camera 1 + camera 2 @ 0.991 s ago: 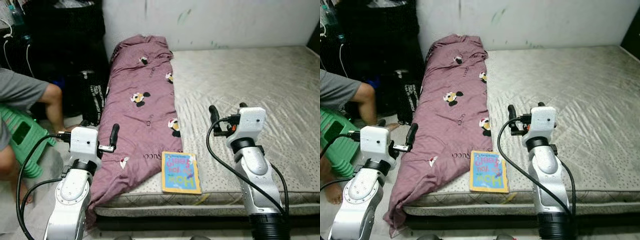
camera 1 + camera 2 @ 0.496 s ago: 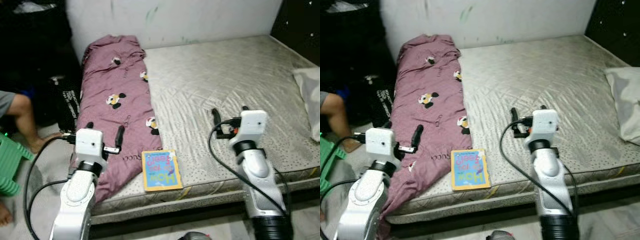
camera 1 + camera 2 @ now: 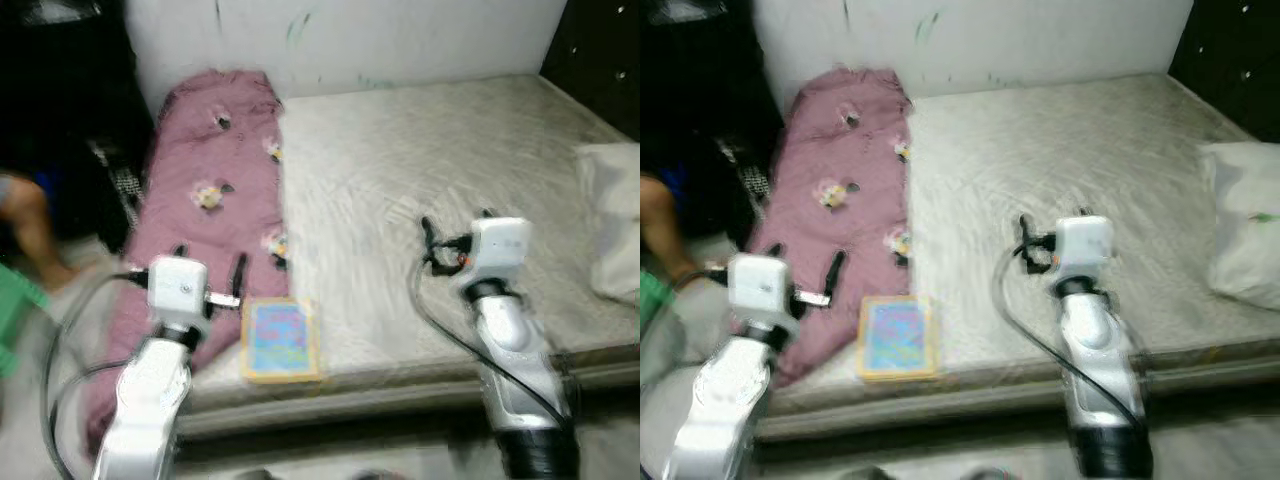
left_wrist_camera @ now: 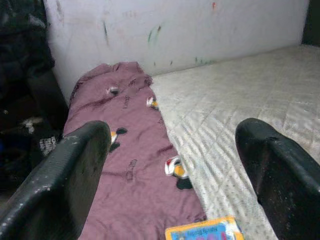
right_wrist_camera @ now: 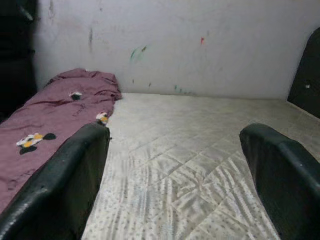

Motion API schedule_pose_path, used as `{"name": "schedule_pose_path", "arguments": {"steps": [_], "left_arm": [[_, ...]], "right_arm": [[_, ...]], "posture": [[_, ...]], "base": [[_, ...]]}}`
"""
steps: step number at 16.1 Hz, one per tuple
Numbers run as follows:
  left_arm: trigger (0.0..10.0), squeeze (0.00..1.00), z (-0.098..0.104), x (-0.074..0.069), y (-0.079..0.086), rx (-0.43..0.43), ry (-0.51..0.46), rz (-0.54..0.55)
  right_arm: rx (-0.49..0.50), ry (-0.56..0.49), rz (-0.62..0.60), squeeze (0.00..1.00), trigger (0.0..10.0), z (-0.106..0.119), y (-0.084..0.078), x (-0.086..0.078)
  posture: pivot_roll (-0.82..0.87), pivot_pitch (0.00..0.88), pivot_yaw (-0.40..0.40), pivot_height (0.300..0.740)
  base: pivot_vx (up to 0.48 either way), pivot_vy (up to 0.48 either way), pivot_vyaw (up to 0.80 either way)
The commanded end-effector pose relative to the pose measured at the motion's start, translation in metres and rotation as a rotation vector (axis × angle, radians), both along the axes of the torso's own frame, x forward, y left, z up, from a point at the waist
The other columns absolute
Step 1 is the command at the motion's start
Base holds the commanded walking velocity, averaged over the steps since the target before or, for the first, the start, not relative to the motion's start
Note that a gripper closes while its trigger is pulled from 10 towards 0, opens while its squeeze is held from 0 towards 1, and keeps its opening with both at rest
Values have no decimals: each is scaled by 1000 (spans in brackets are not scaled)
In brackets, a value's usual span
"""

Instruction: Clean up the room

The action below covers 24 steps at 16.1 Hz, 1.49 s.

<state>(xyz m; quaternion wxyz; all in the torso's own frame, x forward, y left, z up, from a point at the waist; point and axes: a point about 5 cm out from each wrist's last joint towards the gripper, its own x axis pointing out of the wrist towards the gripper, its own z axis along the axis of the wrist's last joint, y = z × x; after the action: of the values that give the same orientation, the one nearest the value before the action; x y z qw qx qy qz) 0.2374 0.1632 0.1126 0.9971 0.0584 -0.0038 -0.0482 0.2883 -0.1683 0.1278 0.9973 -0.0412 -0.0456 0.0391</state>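
Mattress (image 3: pixel 420 170), blanket (image 3: pixel 200 180) lengthwise toward wall (image 3: pixel 350 40).

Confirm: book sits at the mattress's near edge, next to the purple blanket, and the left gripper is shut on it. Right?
Not quite. The left gripper is open and holds nothing: the left wrist view shows its fingers spread wide, with the book lying apart, beyond them. The rest holds: the book lies at the near edge of the mattress, beside the purple blanket.

wall (image 5: pixel 200 45): white (scuffed, paint flecks) | mattress (image 3: pixel 400 170): bare, quilted, against wall | headboard (image 3: pixel 600 40): dark
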Motion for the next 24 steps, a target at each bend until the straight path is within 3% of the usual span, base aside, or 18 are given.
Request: {"name": "schedule_pose_path", "arguments": {"steps": [1,11,20,24], "left_arm": [[10000,0,3,1,-2,0,-13,-10],[10000,0,2,3,-4,-3,-16,-12],[10000,0,5,3,-7,-25,-52,-52],[10000,0,6,4,-8,-27,-57,-63]], "right_arm": [[-12,-6,-8,0,10000,2,-3,0],[-15,-4,-6,0,10000,0,-4,0],[-16,-8,-10,0,10000,1,-6,0],[-16,-9,-13,0,10000,1,-6,1]], "posture": [[-66,0,38,740],[-72,0,38,740],[-79,0,37,740],[-82,0,39,740]], "base": [[0,-480,0],[0,-445,128],[0,0,0],[279,0,0]]}}
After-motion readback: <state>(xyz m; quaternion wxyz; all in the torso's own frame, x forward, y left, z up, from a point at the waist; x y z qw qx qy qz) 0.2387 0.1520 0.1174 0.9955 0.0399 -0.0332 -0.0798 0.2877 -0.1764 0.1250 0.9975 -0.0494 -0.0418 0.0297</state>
